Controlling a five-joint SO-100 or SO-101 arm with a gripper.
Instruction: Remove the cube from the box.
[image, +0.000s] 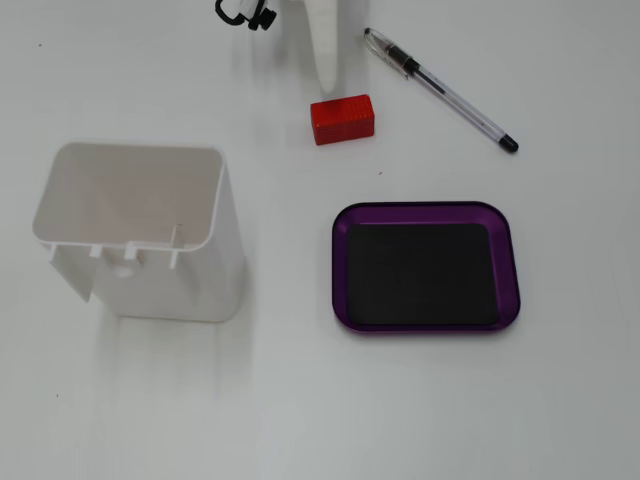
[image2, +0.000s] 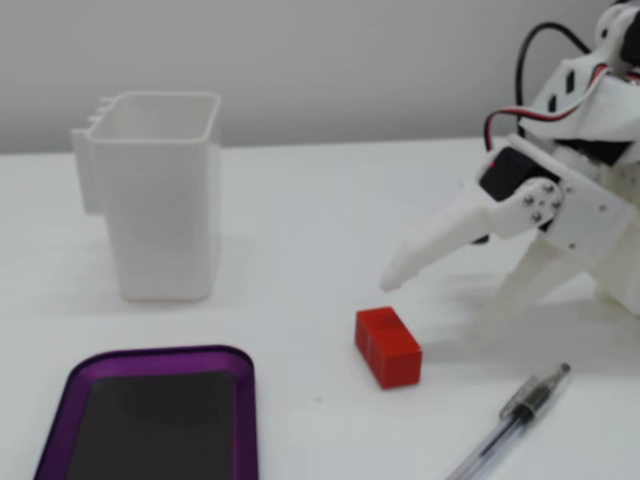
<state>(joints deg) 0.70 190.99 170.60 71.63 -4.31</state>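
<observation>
In a fixed view from above, the cube (image: 342, 119) is seen lying on the bare table toward its far edge, well apart from the box (image: 427, 265), whose black bottom holds nothing; the removal is therefore judged complete. A pen (image: 440, 89) lies near the cube toward the far right corner, and a tall white container (image: 140, 230) stands toward the left edge. Only one white finger (image: 325, 45) of the gripper is shown here, its tip just beside the cube's far side, apparently not touching. In a fixed view from the side, the gripper (image2: 445, 290) is seen with its jaws spread wide and nothing held; the upper fingertip (image2: 395, 278) hangs just above and behind the cube (image2: 387, 345), clear of it. The cube is judged light, rigid and unlikely to break; its finely ribbed faces should resist slipping. If it were taken up again, the two long flat sides would best be pinched across the short width.
</observation>
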